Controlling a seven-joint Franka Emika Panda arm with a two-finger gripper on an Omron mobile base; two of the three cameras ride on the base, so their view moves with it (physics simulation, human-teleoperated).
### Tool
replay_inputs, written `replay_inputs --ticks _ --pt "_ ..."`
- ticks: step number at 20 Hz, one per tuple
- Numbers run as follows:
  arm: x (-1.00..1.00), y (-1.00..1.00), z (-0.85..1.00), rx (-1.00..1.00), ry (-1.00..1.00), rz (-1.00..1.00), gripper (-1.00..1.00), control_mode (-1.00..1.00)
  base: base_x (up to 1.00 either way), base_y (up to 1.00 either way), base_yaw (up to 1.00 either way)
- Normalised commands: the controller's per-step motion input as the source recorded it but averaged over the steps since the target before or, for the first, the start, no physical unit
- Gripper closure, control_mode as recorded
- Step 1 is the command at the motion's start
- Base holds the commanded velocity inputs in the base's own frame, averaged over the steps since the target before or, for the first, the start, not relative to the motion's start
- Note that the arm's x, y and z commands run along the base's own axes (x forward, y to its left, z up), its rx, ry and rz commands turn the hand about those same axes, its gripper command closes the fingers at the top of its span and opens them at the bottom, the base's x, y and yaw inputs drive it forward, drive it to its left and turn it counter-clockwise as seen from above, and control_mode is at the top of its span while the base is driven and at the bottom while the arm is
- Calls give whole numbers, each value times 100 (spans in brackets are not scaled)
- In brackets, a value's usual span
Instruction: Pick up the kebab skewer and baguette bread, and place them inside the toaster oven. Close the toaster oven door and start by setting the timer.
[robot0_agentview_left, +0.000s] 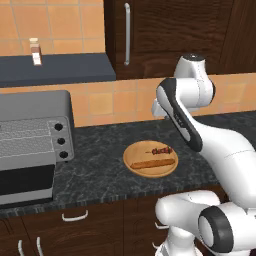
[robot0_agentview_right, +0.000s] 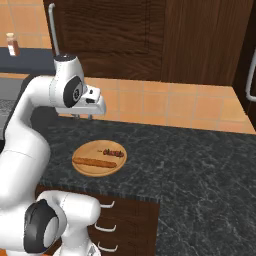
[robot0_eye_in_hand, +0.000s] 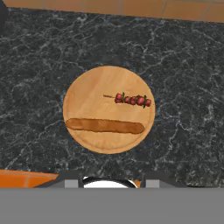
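A round wooden plate (robot0_eye_in_hand: 83, 87) lies on the dark stone counter. The kebab skewer (robot0_eye_in_hand: 132, 99) rests on the plate's far half and the baguette bread (robot0_eye_in_hand: 105, 126) on its near half, apart from each other. My gripper (robot0_eye_in_hand: 111, 181) hangs high above the plate, open, with nothing between its fingers. In the base views the plate (robot0_agentview_left: 134, 152) (robot0_agentview_right: 87, 150) carries the skewer (robot0_agentview_left: 161, 150) (robot0_agentview_right: 114, 153) and the baguette (robot0_agentview_left: 150, 163) (robot0_agentview_right: 94, 162), and the gripper (robot0_agentview_right: 82, 116) sits under the hand. The toaster oven (robot0_agentview_left: 35, 102) stands at the left with its rack showing and its door (robot0_agentview_left: 25, 180) dropped open.
Three black knobs (robot0_agentview_left: 61, 141) run down the oven's right front. A small bottle (robot0_agentview_left: 35, 51) (robot0_agentview_right: 12, 44) stands on a dark ledge above. Dark cabinets (robot0_agentview_left: 165, 30) hang behind. The counter's front edge (robot0_agentview_left: 115, 200) runs over drawers with handles.
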Motion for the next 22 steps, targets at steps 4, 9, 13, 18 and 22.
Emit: replay_inputs --ticks 4,9,13,18,22 --pt "-61 -7 -2 0 -1 -1 -100 -100 0 0 0" --pt "-100 -31 0 0 -3 -11 -100 -100 0 0 0" --pt "-92 -6 0 0 0 -8 -100 -100 0 0 0" --pt "-27 0 0 0 0 -2 -100 -100 0 0 0" --pt "-5 0 0 0 0 0 -100 100 -23 31 0"
